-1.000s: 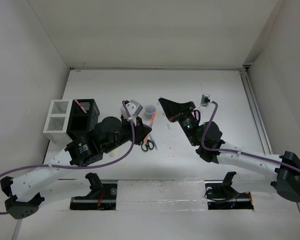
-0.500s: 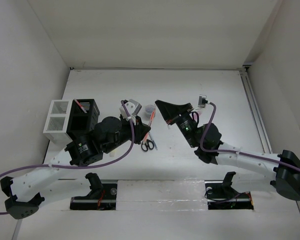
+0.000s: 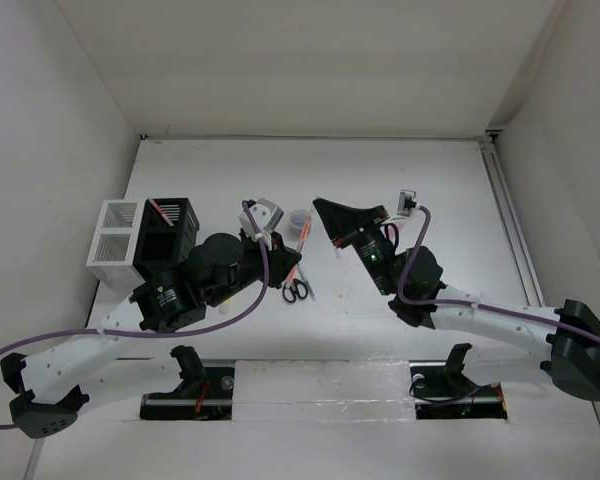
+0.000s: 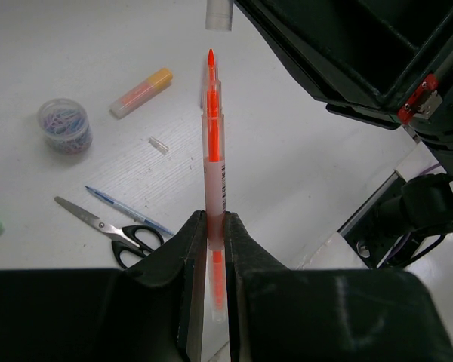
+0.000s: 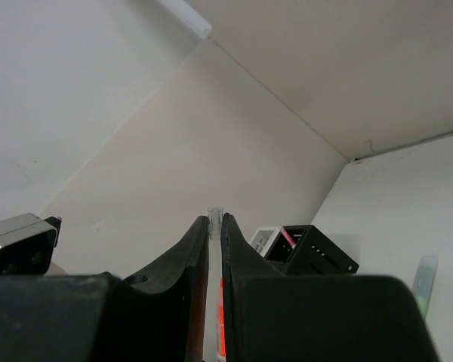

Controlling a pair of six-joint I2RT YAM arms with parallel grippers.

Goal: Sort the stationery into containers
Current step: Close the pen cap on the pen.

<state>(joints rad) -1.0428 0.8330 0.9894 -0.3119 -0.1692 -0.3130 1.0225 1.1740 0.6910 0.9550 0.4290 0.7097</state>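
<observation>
My left gripper point(image 4: 211, 219) point(image 3: 288, 264) is shut on a thin orange pen point(image 4: 211, 143), which points away with its bare tip up. My right gripper point(image 5: 215, 220) point(image 3: 322, 207) is shut on a clear pen cap point(image 5: 215, 215). The cap point(image 4: 219, 13) hangs just beyond the pen's tip, not touching it. The black container point(image 3: 166, 236) point(image 5: 311, 255) holds a red pen. The white container point(image 3: 115, 246) stands to its left. Black-handled scissors point(image 4: 109, 232) point(image 3: 296, 291), a blue pen point(image 4: 128, 213) and an orange-yellow highlighter point(image 4: 140, 92) lie on the table.
A small round jar of paper clips point(image 4: 64, 124) point(image 3: 300, 217) and a tiny clear cap point(image 4: 159, 145) lie near the highlighter. A green highlighter point(image 5: 425, 273) lies on the table at the left. White walls close in the table on the left, back and right.
My right gripper has moved a little left, bringing the cap closer to the pen's tip. The left arm has stayed put.
</observation>
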